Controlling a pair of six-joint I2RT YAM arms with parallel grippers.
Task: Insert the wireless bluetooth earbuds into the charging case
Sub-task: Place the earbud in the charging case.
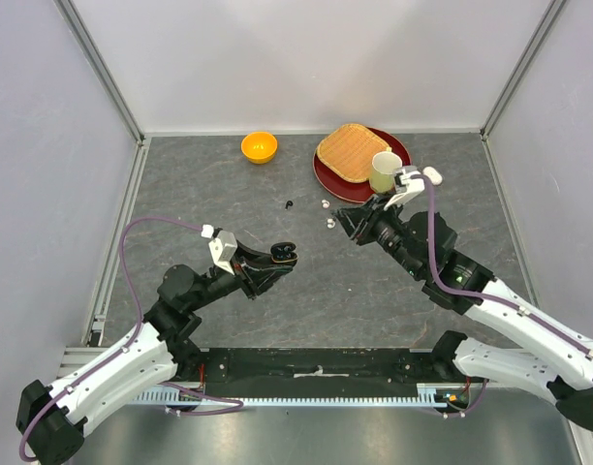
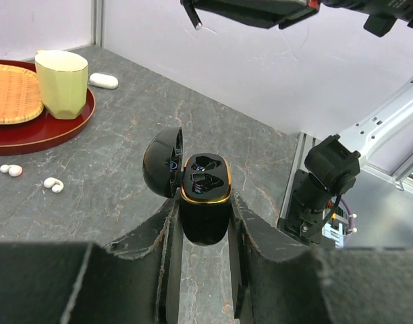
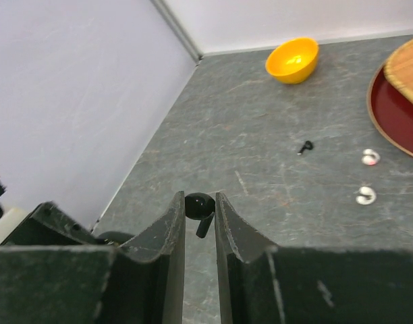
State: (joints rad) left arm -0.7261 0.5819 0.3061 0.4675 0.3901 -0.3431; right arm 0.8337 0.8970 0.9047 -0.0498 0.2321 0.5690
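My left gripper [image 2: 204, 210] is shut on the black charging case [image 2: 205, 185], which it holds up with the lid [image 2: 162, 162] swung open to the left and both sockets showing. In the top view the charging case [image 1: 283, 254] sits left of centre. My right gripper [image 3: 199, 201] is shut on a black earbud [image 3: 198, 205], stem pointing down, held above the table. A second black earbud [image 3: 305, 145] lies on the table. Two white earbuds [image 3: 370, 157] [image 3: 366, 196] lie near the red plate. From above, my right gripper [image 1: 342, 219] hovers beside the white earbuds [image 1: 329, 224].
An orange bowl [image 1: 259, 146] stands at the back. A red plate [image 1: 337, 179] carries a woven mat [image 1: 350, 150] and a pale green cup [image 1: 385, 171]. A white pill-shaped case [image 1: 432, 174] lies right of the plate. Walls close in the back and both sides.
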